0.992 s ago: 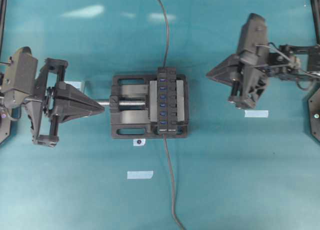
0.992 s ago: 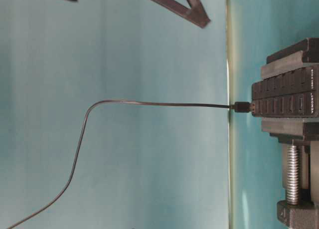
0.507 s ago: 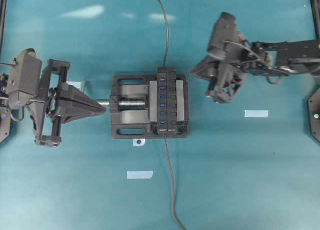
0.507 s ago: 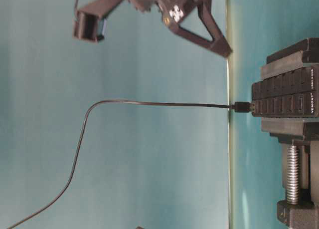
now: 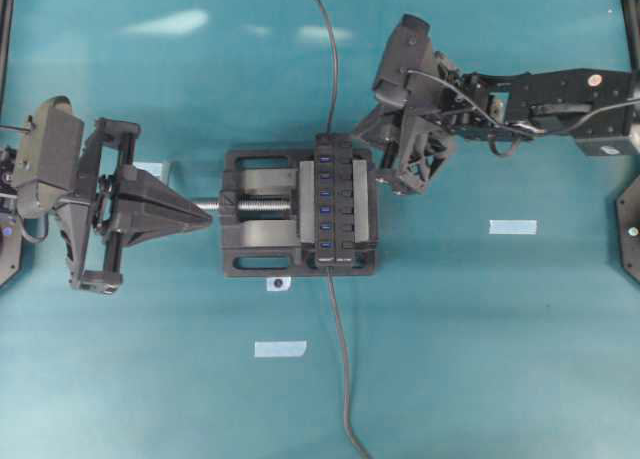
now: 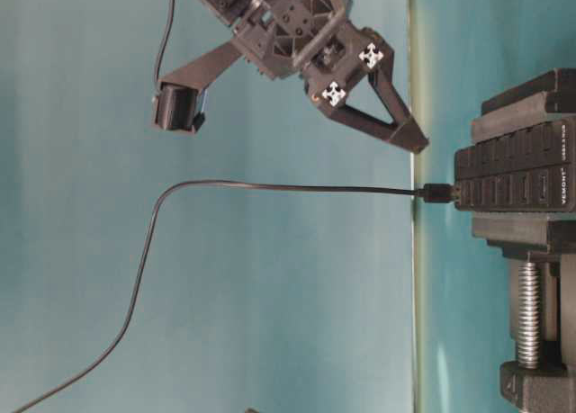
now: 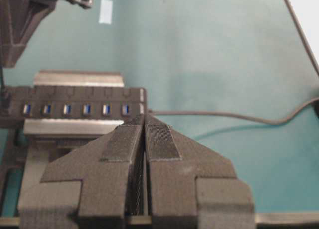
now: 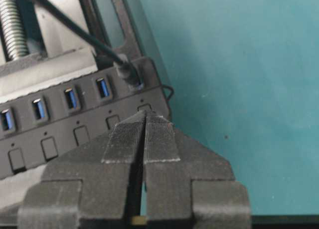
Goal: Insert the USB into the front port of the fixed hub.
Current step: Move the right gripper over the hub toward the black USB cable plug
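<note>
Your USB (image 8: 128, 74) already sits in the hub (image 5: 335, 201), at its far end beside the right pincer (image 8: 145, 120). Both pincers are pressed together, empty. Grip the stiff plug, not its limp, light cable (image 6: 270, 187).

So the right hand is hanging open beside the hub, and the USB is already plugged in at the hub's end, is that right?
Not quite. The right hand is shut, closed tight with nothing in it, as the right wrist view shows. The rest stands: it hangs beside the hub, and the USB is plugged in at the hub's end.
</note>
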You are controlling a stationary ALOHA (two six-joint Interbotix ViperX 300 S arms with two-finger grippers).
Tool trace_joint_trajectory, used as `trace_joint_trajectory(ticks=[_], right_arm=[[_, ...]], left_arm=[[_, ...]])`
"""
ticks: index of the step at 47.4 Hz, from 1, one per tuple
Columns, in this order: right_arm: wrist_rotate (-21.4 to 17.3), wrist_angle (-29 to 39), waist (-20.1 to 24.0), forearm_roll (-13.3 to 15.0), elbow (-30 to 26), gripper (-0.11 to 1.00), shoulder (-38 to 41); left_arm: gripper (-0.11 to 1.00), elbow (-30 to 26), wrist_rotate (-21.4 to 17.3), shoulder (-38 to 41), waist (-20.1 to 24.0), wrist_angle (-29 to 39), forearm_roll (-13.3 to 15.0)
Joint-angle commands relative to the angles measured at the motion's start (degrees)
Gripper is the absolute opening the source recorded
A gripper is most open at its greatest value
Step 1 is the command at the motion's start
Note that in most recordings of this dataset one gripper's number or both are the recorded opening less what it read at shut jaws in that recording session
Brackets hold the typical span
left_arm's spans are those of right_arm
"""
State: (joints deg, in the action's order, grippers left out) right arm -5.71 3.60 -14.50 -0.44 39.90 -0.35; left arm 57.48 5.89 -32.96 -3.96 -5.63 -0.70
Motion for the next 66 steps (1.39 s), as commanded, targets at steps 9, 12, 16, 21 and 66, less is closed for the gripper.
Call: trace_joint_trajectory(ticks=[9,12,16,21,66], right_arm=[[0.3,-0.4,-0.7,0.1,-1.3,-0.02,-0.2],[0.4,-0.5,-0.7,0.1,-1.3,-0.02,0.1],[0.4,-0.5,-0.7,0.1,-1.3,-0.01,0.2],[0.3,-0.5,-0.6,0.1,-1.4,0.01,0.2],[0.0,0.0,-0.4,-0.2,-3.5,0.19,0.6]], left_arm=[[0.00,-1.6,-0.1,-0.4,-0.1,-0.3,-0.1],[0.00,-1.7,-0.1,-0.4,-0.1,-0.3,-0.1],[0.00,-1.7,-0.1,-0.5,-0.1,-0.3,-0.1],[0.00,-1.8,0.2,-0.5,-0.1,-0.3,-0.1],[0.00,-1.6,0.2,-0.5,-0.1,-0.4,-0.2]])
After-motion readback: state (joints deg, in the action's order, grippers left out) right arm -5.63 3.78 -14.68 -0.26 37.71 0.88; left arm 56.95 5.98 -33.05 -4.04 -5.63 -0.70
